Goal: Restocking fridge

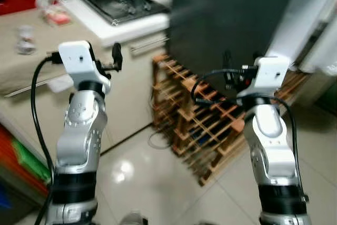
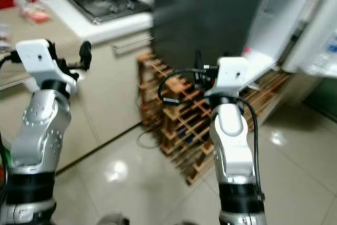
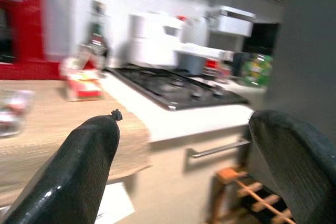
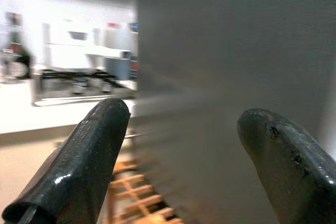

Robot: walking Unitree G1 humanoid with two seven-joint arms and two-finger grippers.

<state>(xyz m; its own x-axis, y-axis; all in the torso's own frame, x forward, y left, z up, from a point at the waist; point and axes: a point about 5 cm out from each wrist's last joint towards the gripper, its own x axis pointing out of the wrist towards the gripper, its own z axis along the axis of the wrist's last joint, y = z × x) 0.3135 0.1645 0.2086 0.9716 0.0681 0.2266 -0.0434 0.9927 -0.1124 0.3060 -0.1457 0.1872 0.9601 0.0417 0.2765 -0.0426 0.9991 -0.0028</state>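
The fridge (image 1: 226, 19) stands ahead as a tall dark grey box, and its white door (image 2: 316, 30) hangs open at the right, with bottles blurred on its shelf. Both arms are raised in front of me. My left gripper (image 3: 184, 124) is open and holds nothing; it points toward the counter and the hob. My right gripper (image 4: 181, 119) is also open with nothing in it, and it faces the fridge's grey side at close range. The head views are blurred.
A wooden wine rack (image 1: 200, 125) sits on the tiled floor against the fridge. To the left, a beige counter (image 1: 31, 61) carries a black gas hob (image 1: 118, 1), white pots and a red appliance (image 3: 31, 24). A drawer handle (image 3: 218, 149) sticks out below the hob.
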